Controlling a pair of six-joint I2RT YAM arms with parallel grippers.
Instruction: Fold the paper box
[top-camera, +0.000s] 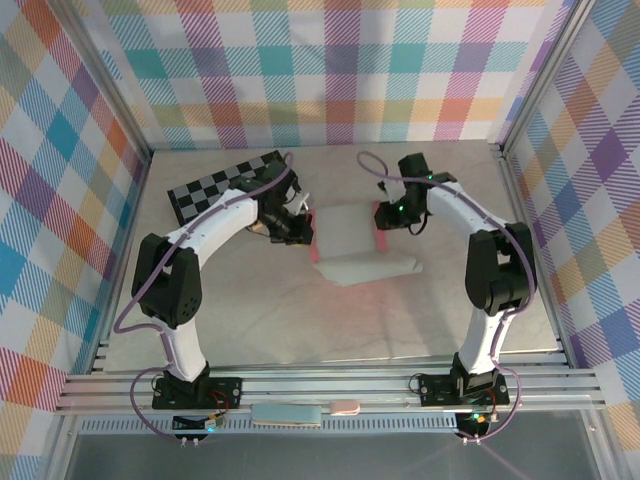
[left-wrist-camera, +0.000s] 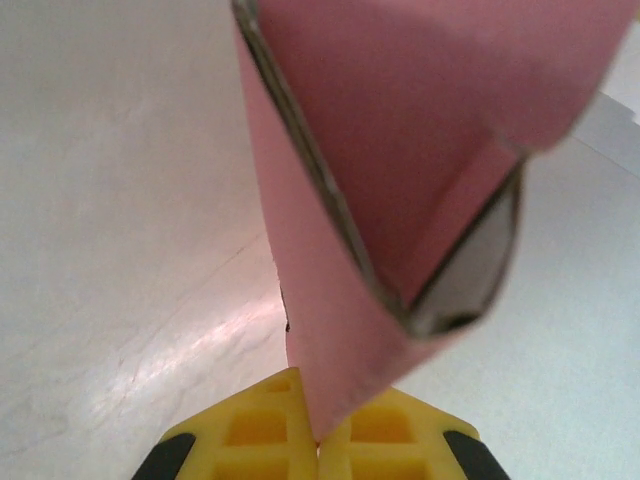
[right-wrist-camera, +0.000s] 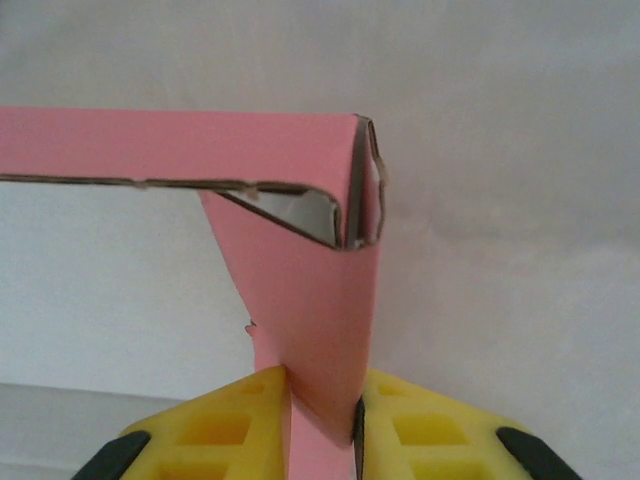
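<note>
Pastel plaid cloth walls close in a pale grey table (top-camera: 250, 320), and from my station I see the paper box (top-camera: 355, 240), thin pink card with a pale whitish reverse, lying near the middle of it between the two arms. Its whitish face is up, with a pink flap standing at each short end.

On my overhead feed the left gripper (top-camera: 300, 230) sits at the box's left end. Its wrist camera shows the yellow fingers (left-wrist-camera: 260, 430) pressed together on the bottom edge of a pink flap, which rises and curls over above them. So those jaws are clamped on the card.

The right gripper (top-camera: 390, 215) is at the opposite end. From its wrist camera I see a folded pink flap running down between its yellow fingers (right-wrist-camera: 230, 420), both sides meeting the card, so I read it as gripping too.

A black-and-grey checkered flat board (top-camera: 220, 185) lies at the far left, behind the left arm and apart from the box.
</note>
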